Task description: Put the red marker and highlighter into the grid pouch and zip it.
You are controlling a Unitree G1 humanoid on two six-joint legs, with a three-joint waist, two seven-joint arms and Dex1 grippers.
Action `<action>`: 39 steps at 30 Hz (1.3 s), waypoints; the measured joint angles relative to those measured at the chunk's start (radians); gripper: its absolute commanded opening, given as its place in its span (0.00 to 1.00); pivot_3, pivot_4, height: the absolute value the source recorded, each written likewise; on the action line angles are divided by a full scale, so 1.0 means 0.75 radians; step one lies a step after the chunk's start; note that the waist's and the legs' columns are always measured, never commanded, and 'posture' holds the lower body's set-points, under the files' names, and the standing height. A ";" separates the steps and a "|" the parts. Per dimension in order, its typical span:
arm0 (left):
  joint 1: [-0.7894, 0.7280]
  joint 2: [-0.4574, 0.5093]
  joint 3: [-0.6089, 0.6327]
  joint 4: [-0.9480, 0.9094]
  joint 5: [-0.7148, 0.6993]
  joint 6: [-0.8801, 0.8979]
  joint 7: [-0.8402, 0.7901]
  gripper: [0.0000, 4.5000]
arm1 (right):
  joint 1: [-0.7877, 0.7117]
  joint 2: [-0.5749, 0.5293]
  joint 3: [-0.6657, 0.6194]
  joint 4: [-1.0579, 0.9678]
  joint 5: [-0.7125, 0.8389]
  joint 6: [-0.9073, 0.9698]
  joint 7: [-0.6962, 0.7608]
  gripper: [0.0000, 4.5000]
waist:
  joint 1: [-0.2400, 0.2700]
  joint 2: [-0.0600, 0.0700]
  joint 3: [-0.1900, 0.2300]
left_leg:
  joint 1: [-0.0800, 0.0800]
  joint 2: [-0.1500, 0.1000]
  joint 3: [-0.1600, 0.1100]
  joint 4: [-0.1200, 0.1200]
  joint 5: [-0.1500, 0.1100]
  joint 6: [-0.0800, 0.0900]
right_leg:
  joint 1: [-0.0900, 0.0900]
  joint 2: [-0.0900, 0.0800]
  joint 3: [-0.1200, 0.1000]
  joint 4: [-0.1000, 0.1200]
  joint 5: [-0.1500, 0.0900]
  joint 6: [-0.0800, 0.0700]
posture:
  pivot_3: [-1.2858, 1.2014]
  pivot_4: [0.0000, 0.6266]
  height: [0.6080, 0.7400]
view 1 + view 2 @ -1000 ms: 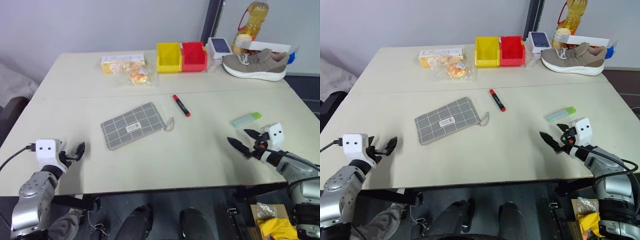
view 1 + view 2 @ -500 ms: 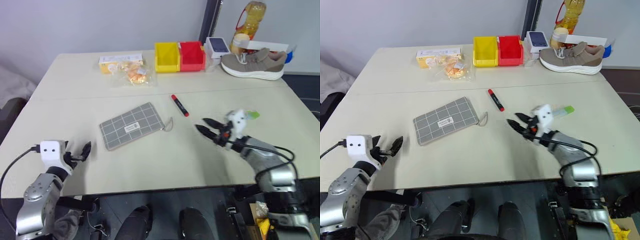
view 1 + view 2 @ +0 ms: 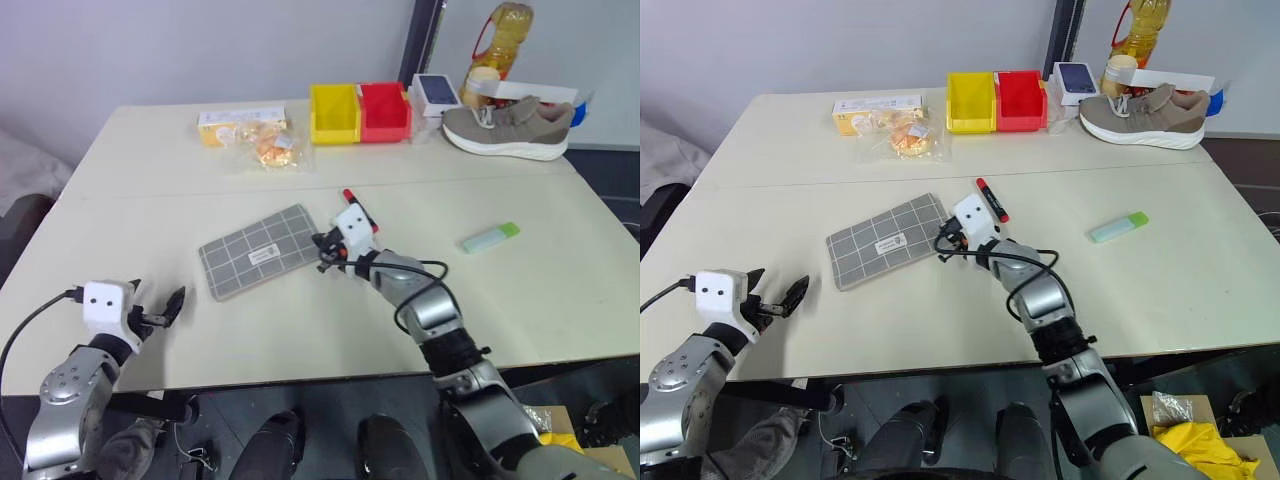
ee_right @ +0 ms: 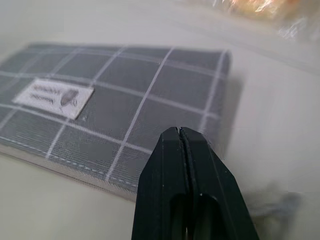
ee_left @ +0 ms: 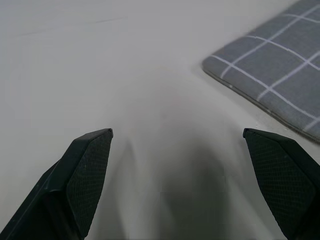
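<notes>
Two clenched fingers of the right gripper (image 3: 322, 246) are set at the grid pouch's (image 3: 262, 250) zipper end, mid-desk (image 3: 300, 330), nothing visibly grasped. Beyond lies the red marker (image 3: 358, 206), its long axis toward the far edge, while the left gripper (image 3: 172, 305) is held spread at the near-left corner.

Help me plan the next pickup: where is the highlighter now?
In the head views, the highlighter lies alone on the table's right side, right of the red marker and in front of the shoe.

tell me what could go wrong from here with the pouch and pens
The right gripper is shut at the edge of the flat grey grid-lined fabric pouch with nothing visibly between its fingers, so a pull may only drag the pouch. Its arm lies close to the slim red marker and could knock it. The mint-green highlighter lies far off.
</notes>
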 measured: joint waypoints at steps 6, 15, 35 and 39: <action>-0.004 0.101 -0.043 0.046 0.076 -0.071 -0.086 1.00 | -0.061 0.059 -0.038 0.108 0.001 0.045 -0.062 0.01 | 0.003 0.000 0.000 | 0.004 0.002 0.000 -0.002 0.000 -0.001 | 0.001 0.003 0.001 0.000 0.001 -0.002 | 0.52 0.24 1.00; -0.174 0.268 -0.232 0.339 0.339 -0.553 -0.214 1.00 | -0.052 0.077 -0.059 0.107 0.011 0.044 -0.055 0.01 | 0.001 0.001 0.000 | 0.006 0.004 0.001 -0.005 0.001 -0.002 | 0.000 0.004 0.002 0.000 0.003 -0.004 | 0.52 0.24 1.00; -0.633 0.276 -0.558 1.108 0.621 -1.603 -0.181 0.13 | -0.021 0.087 -0.052 0.072 -0.013 0.033 -0.066 0.00 | -0.003 0.002 -0.002 | 0.007 0.003 0.001 -0.005 0.001 -0.002 | 0.000 0.005 0.002 0.002 0.007 0.001 | 0.52 0.24 1.00; -0.636 0.277 -0.563 1.107 0.594 -1.638 -0.187 0.01 | -0.014 0.088 -0.047 0.065 -0.014 0.033 -0.065 0.00 | -0.005 0.002 -0.002 | 0.008 0.003 0.001 -0.005 0.001 -0.002 | 0.001 0.005 0.002 0.002 0.007 0.002 | 0.52 0.24 1.00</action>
